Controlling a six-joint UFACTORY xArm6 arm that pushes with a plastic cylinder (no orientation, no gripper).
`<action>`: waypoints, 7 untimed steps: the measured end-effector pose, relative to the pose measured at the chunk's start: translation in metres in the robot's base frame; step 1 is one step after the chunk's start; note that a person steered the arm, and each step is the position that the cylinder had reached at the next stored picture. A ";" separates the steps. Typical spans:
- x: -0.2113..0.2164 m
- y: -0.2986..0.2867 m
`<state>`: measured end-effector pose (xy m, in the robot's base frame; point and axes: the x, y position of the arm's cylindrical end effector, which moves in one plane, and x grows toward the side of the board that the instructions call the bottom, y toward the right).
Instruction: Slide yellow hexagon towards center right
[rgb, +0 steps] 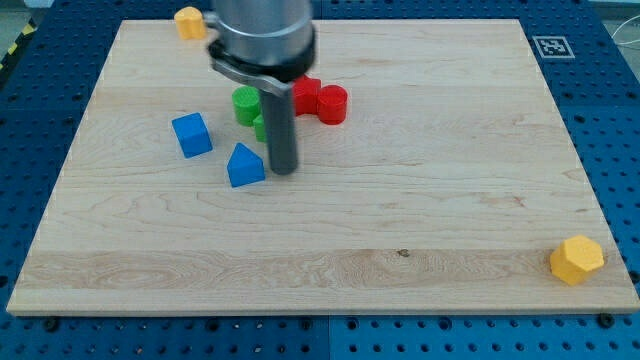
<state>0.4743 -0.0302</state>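
The yellow hexagon (577, 260) sits at the board's bottom right corner, near the right edge. My tip (283, 170) is down on the board left of centre, far from the hexagon. It stands just right of a blue block with a peaked top (245, 165). A second yellow block (189, 21) lies at the board's top left edge.
A blue cube (191, 134) lies left of the tip. A green block (246, 104) and a red block (322, 100) sit just above the tip, partly hidden by the rod and arm body. A fiducial marker (551, 46) is at the top right corner.
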 end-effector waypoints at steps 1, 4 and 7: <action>0.007 0.006; 0.029 0.028; 0.144 0.155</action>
<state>0.6186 0.1249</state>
